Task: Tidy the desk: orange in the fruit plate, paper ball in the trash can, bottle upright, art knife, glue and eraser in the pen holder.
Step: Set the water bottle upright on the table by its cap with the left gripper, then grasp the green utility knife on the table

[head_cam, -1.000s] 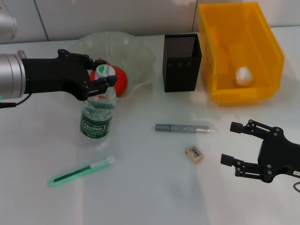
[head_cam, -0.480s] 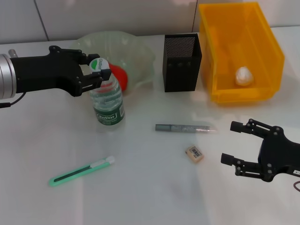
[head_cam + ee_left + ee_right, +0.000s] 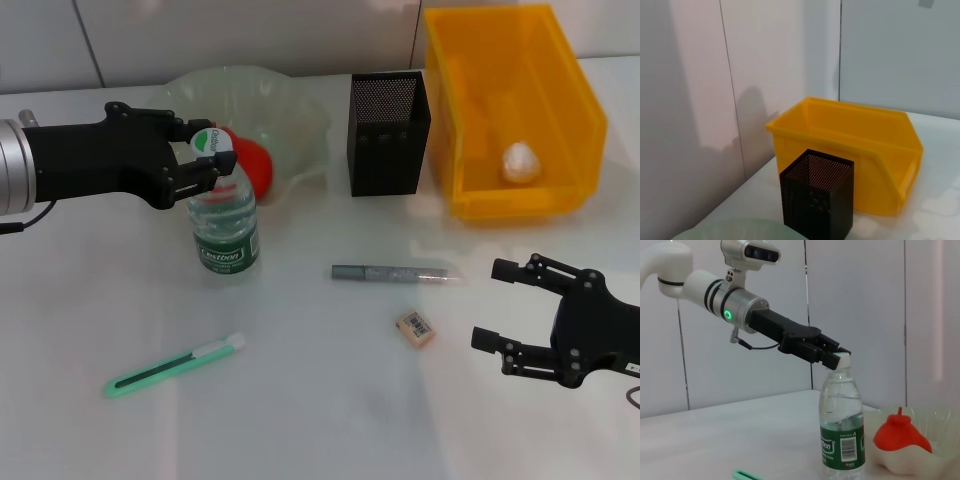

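The clear bottle [image 3: 226, 222] with a green label stands upright on the table in front of the fruit plate [image 3: 292, 103]. My left gripper [image 3: 207, 152] is shut on its white cap, and the right wrist view shows this grip on the bottle [image 3: 841, 426] from the side. The orange [image 3: 257, 166] lies in the plate. In the yellow trash can [image 3: 570, 120] sits the paper ball [image 3: 519, 162]. The grey glue stick [image 3: 395, 272], eraser [image 3: 415, 328] and green art knife [image 3: 175, 365] lie on the table. The black pen holder [image 3: 388, 133] stands at the back. My right gripper [image 3: 488, 305] hovers open right of the eraser.
The left wrist view looks past the plate rim [image 3: 735, 230] at the pen holder [image 3: 816, 200] and the trash can [image 3: 850, 145] against the wall. Pen holder and trash can stand side by side at the back of the white table.
The left gripper has brought the bottle from a lean to upright, shifting it a little right and back. The right arm has not moved.
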